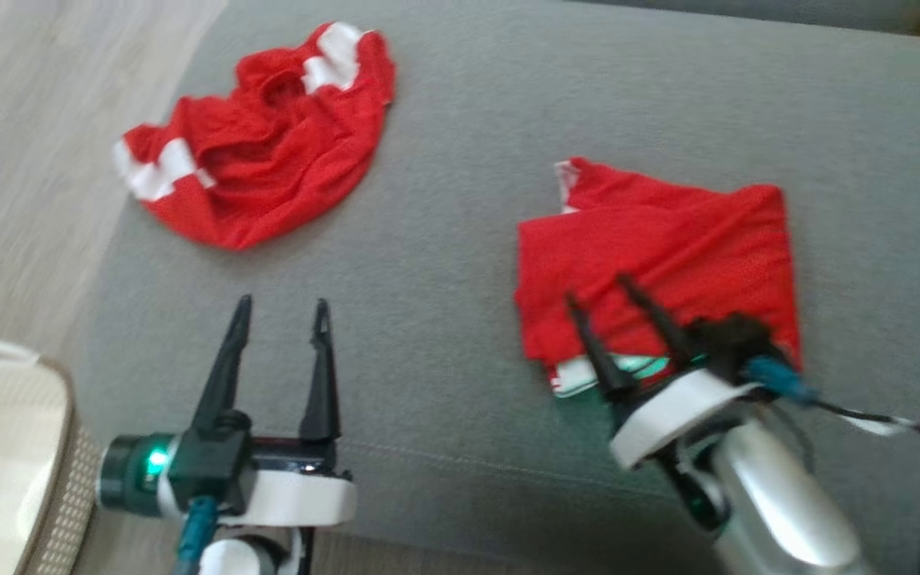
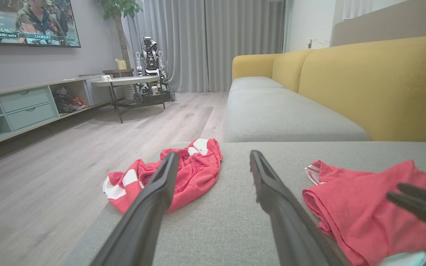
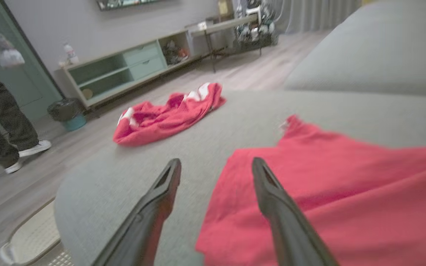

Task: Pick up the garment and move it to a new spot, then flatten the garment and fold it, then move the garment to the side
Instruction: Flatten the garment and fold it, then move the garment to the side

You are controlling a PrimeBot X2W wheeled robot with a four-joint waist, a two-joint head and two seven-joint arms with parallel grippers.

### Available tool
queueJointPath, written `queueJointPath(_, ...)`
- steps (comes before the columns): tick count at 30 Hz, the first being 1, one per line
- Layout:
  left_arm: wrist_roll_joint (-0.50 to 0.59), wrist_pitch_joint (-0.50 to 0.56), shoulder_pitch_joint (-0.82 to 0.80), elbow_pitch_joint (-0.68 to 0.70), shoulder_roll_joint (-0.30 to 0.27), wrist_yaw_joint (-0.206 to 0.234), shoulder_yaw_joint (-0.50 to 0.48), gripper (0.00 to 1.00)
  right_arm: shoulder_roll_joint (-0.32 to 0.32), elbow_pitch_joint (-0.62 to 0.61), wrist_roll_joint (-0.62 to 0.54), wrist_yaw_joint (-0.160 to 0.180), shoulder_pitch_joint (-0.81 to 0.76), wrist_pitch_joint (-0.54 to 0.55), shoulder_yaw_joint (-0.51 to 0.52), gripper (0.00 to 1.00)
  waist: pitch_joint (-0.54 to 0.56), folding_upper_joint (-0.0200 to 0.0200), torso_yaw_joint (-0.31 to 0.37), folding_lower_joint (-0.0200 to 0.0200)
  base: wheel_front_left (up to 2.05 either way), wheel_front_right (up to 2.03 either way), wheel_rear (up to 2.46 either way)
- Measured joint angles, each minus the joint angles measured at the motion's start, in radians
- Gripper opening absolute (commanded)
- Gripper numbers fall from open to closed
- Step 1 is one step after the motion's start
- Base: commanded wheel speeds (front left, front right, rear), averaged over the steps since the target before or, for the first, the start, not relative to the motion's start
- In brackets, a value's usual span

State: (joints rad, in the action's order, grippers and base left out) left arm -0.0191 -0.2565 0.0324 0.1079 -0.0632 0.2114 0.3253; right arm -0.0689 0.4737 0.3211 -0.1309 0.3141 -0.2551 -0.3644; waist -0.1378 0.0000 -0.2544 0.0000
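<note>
Right end effector [image 1: 597, 291], fingers spread and empty, hangs over the near edge of the folded red mesh garment [image 1: 668, 231], a rough square on the right of the grey woven sofa seat [image 1: 460, 263]. The left end effector [image 1: 283, 303] is open and empty.

Two red garments: crumpled garment [image 1: 256, 152], upper left; folded garment [image 1: 660, 247], centre right. Two grippers: left gripper [image 1: 283, 302], right gripper [image 1: 597, 287]. One basket [image 1: 69, 479], lower left.
</note>
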Motion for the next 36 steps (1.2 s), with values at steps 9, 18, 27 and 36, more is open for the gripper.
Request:
queueJointPath(9, -0.030, 0.000, 0.033, 0.025, -0.003, -0.010, -0.085, 1.00, -0.006, -0.295, -0.141, 0.000, -0.149, 0.000, 0.309, 1.00, 0.048, 0.0000, 0.109, 0.0000, 0.00, 0.00, 0.00)
queueJointPath(18, -0.029, 0.000, 0.133, 0.034, -0.002, -0.041, -0.116, 1.00, 0.005, -0.424, -0.171, 0.000, -0.332, 0.000, 0.463, 1.00, 0.111, 0.0000, 0.163, 0.0000, 0.00, 0.00, 0.00)
queueJointPath(27, -0.037, 0.000, 0.171, 0.010, 0.000, -0.115, -0.137, 1.00, 0.024, -0.428, -0.199, 0.000, -0.391, 0.000, 0.423, 1.00, 0.135, 0.0000, 0.174, 0.0000, 0.00, 0.00, 0.00)
queueJointPath(36, -0.025, 0.000, 0.171, -0.015, 0.001, -0.133, -0.142, 1.00, 0.026, -0.414, -0.198, 0.000, -0.390, 0.000, 0.405, 1.00, 0.141, 0.0000, 0.163, 0.0000, 0.00, 0.00, 0.00)
